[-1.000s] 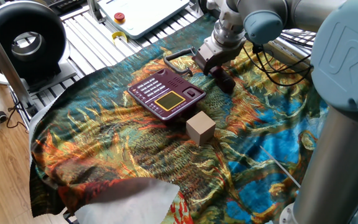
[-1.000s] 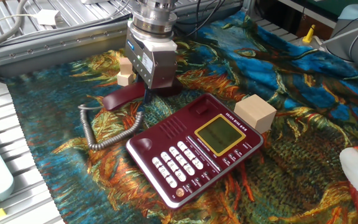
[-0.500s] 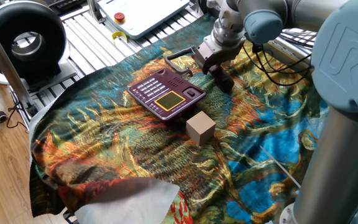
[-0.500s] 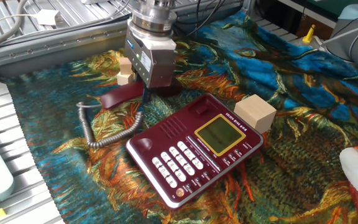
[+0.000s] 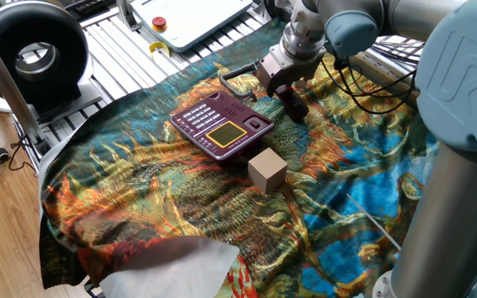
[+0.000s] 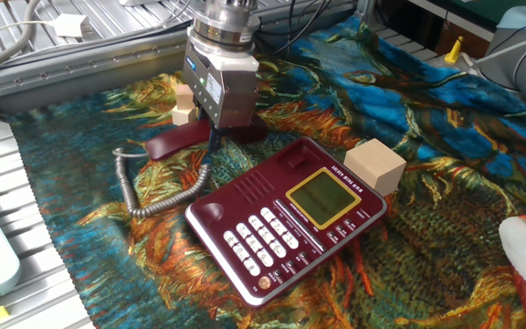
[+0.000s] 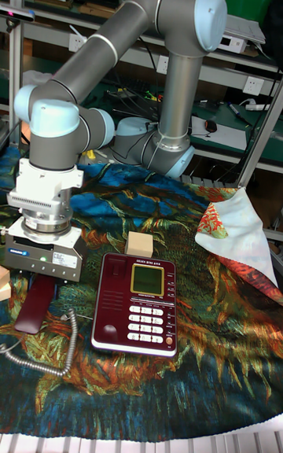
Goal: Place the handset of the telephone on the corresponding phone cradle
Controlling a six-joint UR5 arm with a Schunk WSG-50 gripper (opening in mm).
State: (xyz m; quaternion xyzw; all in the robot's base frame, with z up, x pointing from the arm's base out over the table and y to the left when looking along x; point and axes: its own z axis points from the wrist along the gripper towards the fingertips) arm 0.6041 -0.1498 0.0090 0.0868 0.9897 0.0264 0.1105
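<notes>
The maroon telephone (image 5: pixel 222 126) (image 6: pixel 286 215) (image 7: pixel 135 300) lies flat on the patterned cloth. Its phone cradle (image 6: pixel 252 185) (image 7: pixel 105 296) is bare, a recessed strip on the side facing the handset. The dark maroon handset (image 5: pixel 296 107) (image 6: pixel 173 143) (image 7: pixel 31 310) sits just beyond that side, roughly parallel to it and low over the cloth. My gripper (image 5: pixel 281 88) (image 6: pixel 230 130) (image 7: pixel 47 283) comes straight down on the handset's middle and is shut on it. A coiled grey cord (image 6: pixel 156 196) (image 7: pixel 43 357) trails from the handset's end across the cloth.
A tan wooden cube (image 5: pixel 267 170) (image 6: pixel 374 166) (image 7: pixel 140 244) stands by the phone's display end. A second cube (image 6: pixel 184 102) sits behind the gripper. The patterned cloth's white underside shows at a folded edge. Metal slats (image 6: pixel 26 73) border the cloth.
The gripper has crept slightly up with the handset still in its grasp. The phone and the cubes have not moved.
</notes>
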